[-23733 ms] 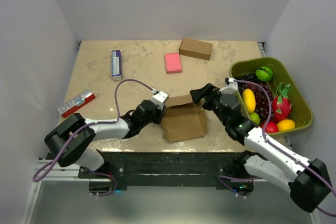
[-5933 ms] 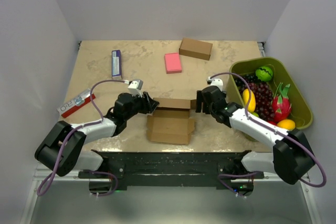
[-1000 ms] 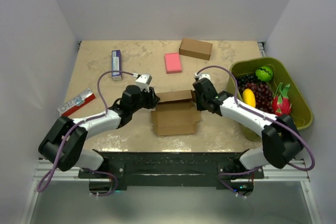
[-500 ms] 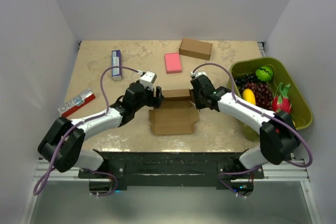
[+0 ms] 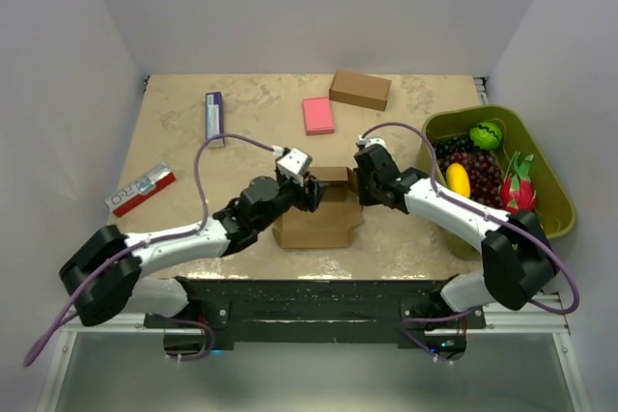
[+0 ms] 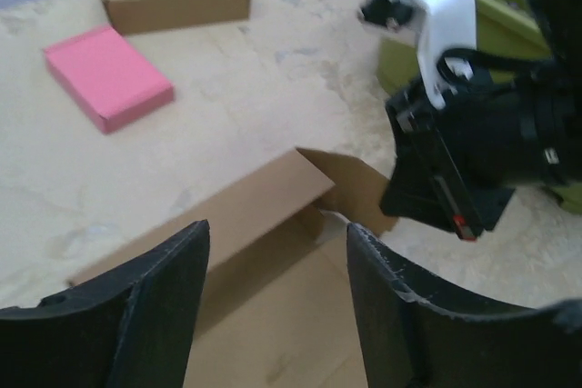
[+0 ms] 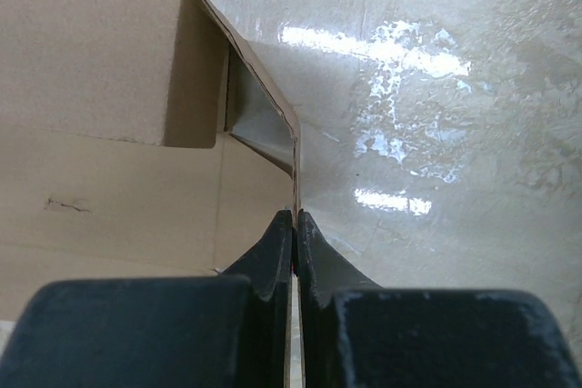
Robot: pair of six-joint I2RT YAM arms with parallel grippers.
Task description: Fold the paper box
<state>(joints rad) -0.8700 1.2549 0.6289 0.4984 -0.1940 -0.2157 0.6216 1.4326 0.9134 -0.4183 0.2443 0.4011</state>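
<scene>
Left gripper (image 5: pixel 311 190) hovered wide open and empty over the far left part of the paper box (image 5: pixel 319 219) in the overhead view. Left wrist view: a raised flap lay between its fingers. Right wrist view: right gripper (image 7: pixel 294 224) pinched the box's right wall edge.

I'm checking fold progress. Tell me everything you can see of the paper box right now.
The paper box is plain, unmarked, thin brown cardboard, half formed and open, lying near the front middle of the table between the arms. Its far flap stands tilted up along a crease, and its right side panel is raised. The right gripper has its jaws shut on that panel's thin edge. The left gripper is open above the box's far left part; whether it touches cannot be told.
</scene>
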